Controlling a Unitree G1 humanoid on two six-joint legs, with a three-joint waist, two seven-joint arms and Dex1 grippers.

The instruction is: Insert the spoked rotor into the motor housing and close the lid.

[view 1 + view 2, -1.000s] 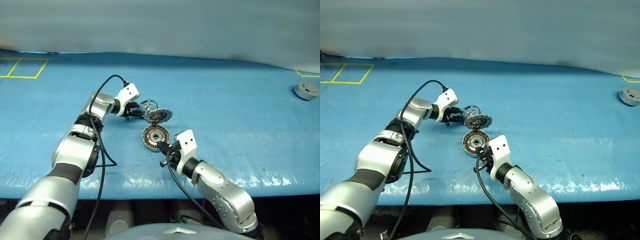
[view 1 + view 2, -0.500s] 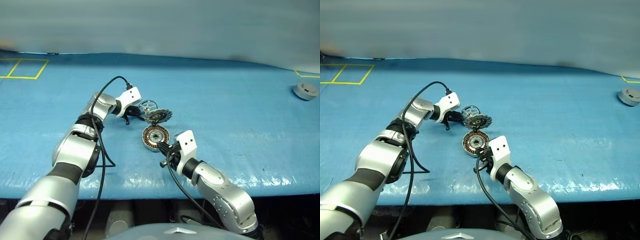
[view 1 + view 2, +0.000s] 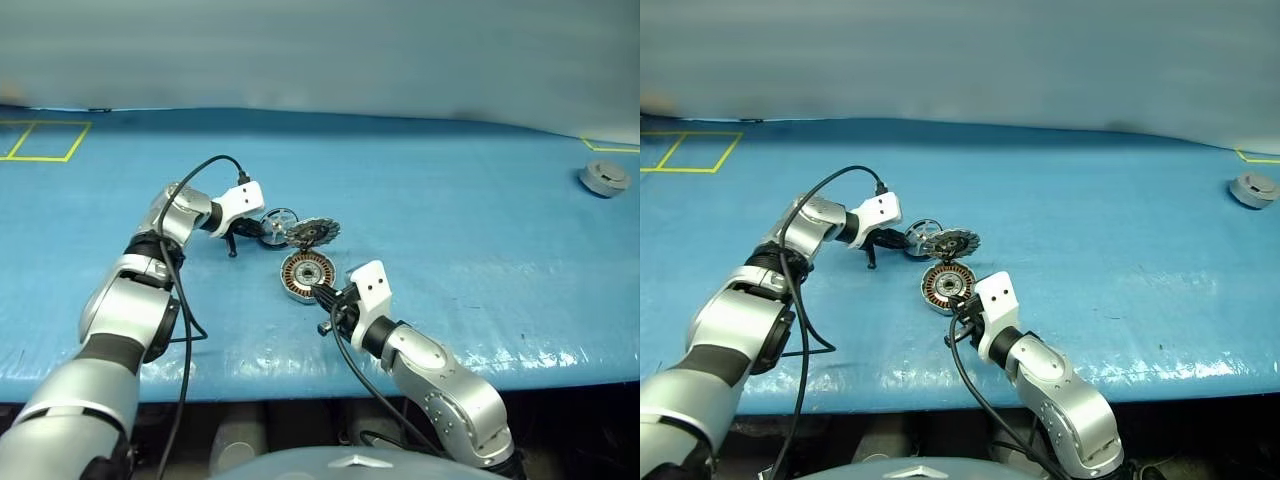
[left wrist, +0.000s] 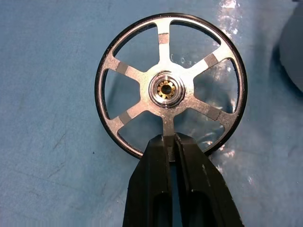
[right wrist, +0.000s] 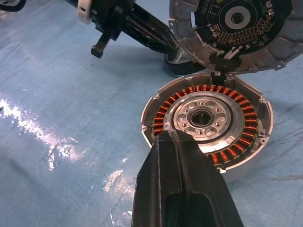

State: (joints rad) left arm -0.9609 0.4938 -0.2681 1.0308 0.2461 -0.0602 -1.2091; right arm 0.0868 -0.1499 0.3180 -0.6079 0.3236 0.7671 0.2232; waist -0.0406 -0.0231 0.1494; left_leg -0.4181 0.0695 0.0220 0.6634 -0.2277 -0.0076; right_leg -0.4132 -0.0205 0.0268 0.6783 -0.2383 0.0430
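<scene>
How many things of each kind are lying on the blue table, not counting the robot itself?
Spoked rotor: 1
Motor housing: 1
Lid, standing open at the housing's edge: 1
Small round grey part, far off near the table's right side: 1
Total: 4
</scene>
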